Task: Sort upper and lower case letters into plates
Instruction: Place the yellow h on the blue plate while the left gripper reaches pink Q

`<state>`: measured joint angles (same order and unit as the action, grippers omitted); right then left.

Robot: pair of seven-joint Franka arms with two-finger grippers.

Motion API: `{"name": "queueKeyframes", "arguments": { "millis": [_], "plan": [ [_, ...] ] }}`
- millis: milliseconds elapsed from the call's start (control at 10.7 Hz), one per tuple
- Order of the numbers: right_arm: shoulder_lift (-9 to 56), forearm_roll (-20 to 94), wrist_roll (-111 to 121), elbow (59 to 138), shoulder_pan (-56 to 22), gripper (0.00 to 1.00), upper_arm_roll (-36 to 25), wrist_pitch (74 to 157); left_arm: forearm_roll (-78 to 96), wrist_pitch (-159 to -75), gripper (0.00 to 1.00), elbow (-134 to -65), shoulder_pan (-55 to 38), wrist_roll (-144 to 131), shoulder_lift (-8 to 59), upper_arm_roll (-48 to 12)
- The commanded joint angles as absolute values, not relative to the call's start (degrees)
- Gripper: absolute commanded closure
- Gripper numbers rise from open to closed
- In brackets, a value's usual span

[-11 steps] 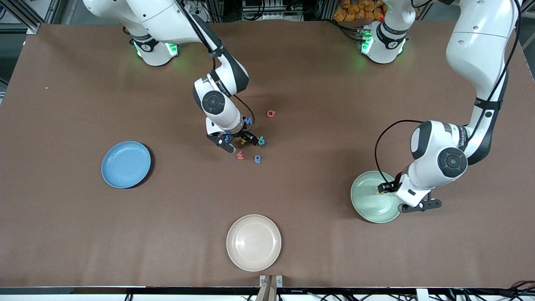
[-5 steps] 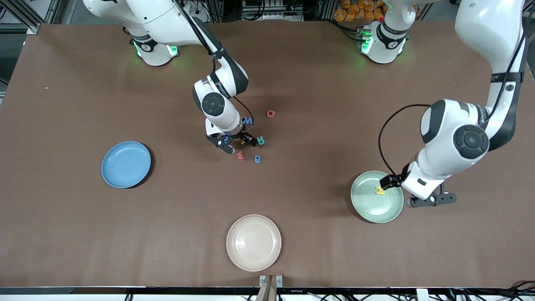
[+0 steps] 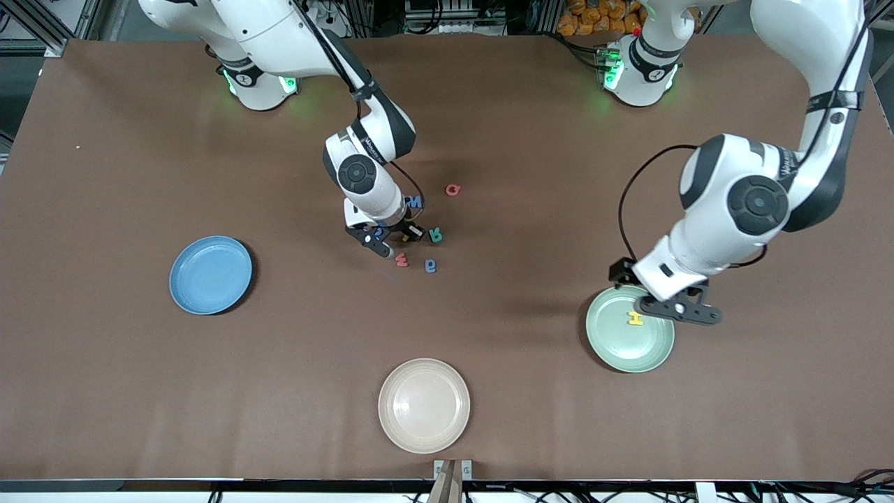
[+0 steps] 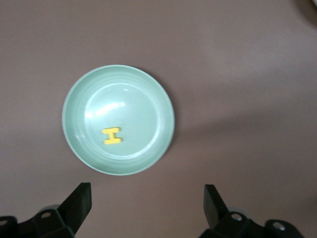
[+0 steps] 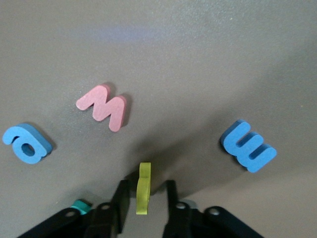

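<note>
Letters are split, you'll see: a yellow H (image 4: 112,136) lies flat in the mint plate (image 3: 653,349), and the left gripper (image 4: 146,203) hangs spread wide and empty over that plate's rim. Your right gripper (image 5: 143,201) is low over the table's middle, fingers closing on a yellow letter (image 5: 143,194) standing on edge, between the pink letter (image 5: 104,106) and a blue one (image 5: 246,147). The blue plate (image 3: 209,274) sits toward the right arm's end.

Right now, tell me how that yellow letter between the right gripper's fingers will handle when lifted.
The yellow letter looks thin, flat and foam-like, so probably very light and slightly squashy. It stands on edge, between the right gripper's fingers, so it may twist or slip if the grip is loose. It seems unlikely to break.
</note>
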<state>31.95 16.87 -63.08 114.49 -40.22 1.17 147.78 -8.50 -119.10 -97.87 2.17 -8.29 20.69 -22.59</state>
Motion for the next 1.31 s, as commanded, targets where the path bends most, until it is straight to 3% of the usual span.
{"name": "queueKeyframes", "arguments": {
  "millis": [0, 187, 468, 655, 936, 1217],
  "plan": [
    [32.43, 17.23, -63.2, 114.43, -41.13, 1.0, 1.05, 149.15, -9.67, -118.83, 0.0, -105.8, 2.72, -7.29, 13.47, -27.14],
    [31.38, 15.14, -61.45, 113.91, -40.09, 1.0, -0.51, 147.67, -9.58, -118.92, 0.0, -109.23, 2.81, -7.29, 11.87, -31.44],
    [27.52, 13.8, -50.94, 108.83, -39.11, 1.0, -7.17, 131.21, -9.49, -120.23, 0.0, -111.78, 2.37, -9.21, 12.92, -37.68],
    [26.63, 13.8, -41.18, 105.31, -37.63, 1.0, -11.93, 122.56, -9.49, -126.53, 0.0, -115.21, 0.81, -14.12, 14.05, -40.77],
    [27.07, 13.8, -23.01, 104.59, -30.27, 1.0, -14.41, 119.19, -10.19, -133.48, 0.0, -114.79, -6.67, -24.58, 19.49, -40.61],
    [27.42, 13.71, -3.04, 104.85, -20.42, 1.0, -14.41, 117.95, -23.24, -137.36, 0.0, -114.0, -12.11, -40.19, 26.87, -40.61]
  ]
}}
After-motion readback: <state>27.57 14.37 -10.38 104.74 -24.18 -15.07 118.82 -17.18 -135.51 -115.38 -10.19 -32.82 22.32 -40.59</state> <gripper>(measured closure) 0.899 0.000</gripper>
